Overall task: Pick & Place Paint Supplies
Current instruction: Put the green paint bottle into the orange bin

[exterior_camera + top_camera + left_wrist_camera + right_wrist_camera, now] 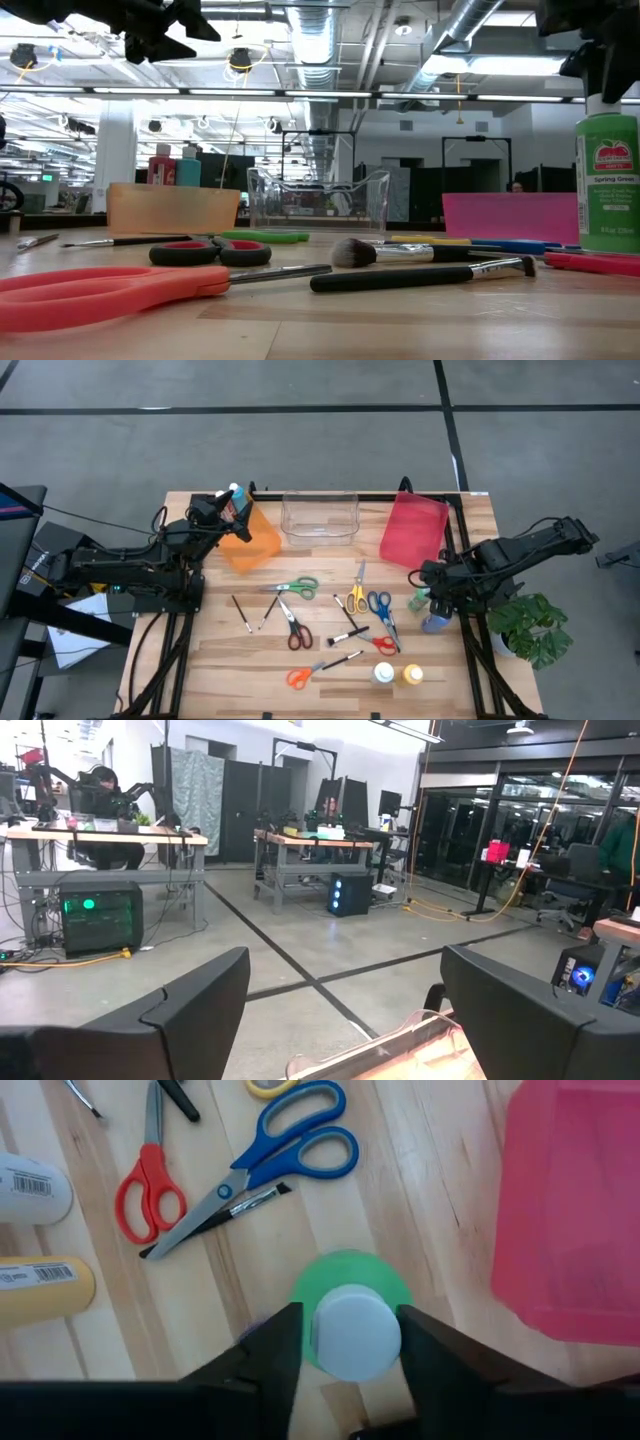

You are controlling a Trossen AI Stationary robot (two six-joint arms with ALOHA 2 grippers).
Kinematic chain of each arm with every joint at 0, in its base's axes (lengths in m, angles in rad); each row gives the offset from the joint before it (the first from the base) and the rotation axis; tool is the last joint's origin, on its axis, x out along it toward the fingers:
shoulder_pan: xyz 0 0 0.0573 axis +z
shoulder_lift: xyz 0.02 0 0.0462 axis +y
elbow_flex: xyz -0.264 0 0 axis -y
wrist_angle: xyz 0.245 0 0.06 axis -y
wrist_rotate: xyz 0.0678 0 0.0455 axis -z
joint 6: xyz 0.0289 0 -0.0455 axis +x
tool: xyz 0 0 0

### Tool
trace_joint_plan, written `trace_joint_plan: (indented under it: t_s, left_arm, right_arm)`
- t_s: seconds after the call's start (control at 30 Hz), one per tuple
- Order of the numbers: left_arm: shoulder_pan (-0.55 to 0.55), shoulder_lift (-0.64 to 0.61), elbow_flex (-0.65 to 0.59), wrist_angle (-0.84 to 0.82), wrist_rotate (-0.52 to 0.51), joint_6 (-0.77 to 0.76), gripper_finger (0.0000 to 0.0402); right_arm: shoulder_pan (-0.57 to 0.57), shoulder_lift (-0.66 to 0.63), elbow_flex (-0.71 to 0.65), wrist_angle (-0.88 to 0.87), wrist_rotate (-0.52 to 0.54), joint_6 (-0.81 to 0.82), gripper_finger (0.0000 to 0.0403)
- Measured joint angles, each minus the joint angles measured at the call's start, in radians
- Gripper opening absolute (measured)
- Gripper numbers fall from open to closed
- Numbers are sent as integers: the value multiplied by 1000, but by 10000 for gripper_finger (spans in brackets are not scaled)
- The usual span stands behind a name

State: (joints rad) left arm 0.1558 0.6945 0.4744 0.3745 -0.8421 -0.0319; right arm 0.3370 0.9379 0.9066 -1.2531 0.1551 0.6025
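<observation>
Green paint bottle (pixel 350 1295), white cap up, stands upright on the tabletop (pixel 220 670) close to its right edge, just in front of the red bin (pixel 413 530). Right tool (pixel 345 1342) is directly above it, one finger on each side of the cap; from the right wrist view the fingers sit against or nearly against the cap, contact not certain. Bottle base is still on the wood in the low view. A second, bluish bottle (pixel 434 622) stands just beside it, nearer the front edge.

Blue scissors (pixel 285 1160) and red scissors (pixel 150 1190) lie flat a short way inboard of the green bottle, with a thin brush (pixel 235 1210) under the blue pair. White bottle (pixel 383 674) and yellow bottle (pixel 412 676) stand upright near the front edge. A bare strip of wood separates the green bottle from the red bin's wall.

Centre of tabletop is cluttered: green scissors (pixel 295 587), yellow scissors (pixel 355 598), orange scissors (pixel 300 677), several brushes. Clear bin (pixel 320 517) sits at the back edge, orange bin (pixel 250 538) to its left.

Left tool (pixel 340 1010) hovers over the orange bin, fingers wide apart, gripping nothing.
</observation>
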Motion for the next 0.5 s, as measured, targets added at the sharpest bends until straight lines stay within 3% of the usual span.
trace_joint_plan:
  t_s: [0.13, 0.5]
  left_arm:
    - [0, 0, 0, 0, 0, 0, 326]
    - [0, 0, 0, 0, -1, 0, 326]
  right_arm:
    - [0, 0, 2, 2, 0, 0, 106]
    - [0, 0, 7, 43, -4, 0, 115]
